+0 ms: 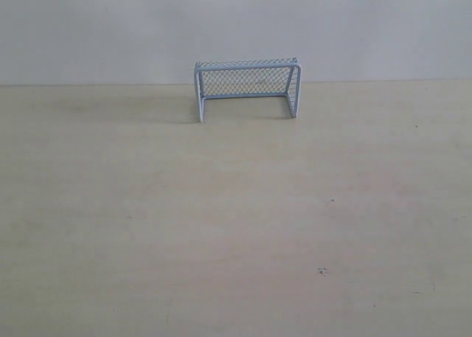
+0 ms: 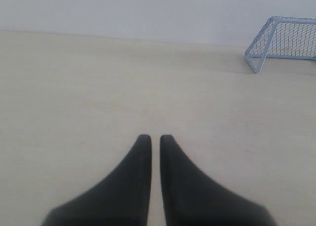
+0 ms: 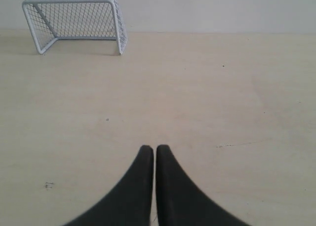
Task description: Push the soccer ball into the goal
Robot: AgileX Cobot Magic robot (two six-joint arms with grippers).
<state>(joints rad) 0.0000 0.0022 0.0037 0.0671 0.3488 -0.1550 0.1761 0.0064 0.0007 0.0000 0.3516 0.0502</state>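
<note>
Standing near wall (image 1: 74,27), goal (image 1: 247,86) faces wide tabletop (image 1: 221,226).

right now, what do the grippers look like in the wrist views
The left gripper and the right gripper look alike: two plain matte black fingers, broad at the base and curving in to narrow rounded tips. No cables, markings or labels show. Neither arm appears in the exterior view.

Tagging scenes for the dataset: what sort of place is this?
Probably a lab bench setup: a bare pale table against a plain white wall, a miniature goal near the wall, and the black left claw and right claw over the tabletop.
</note>
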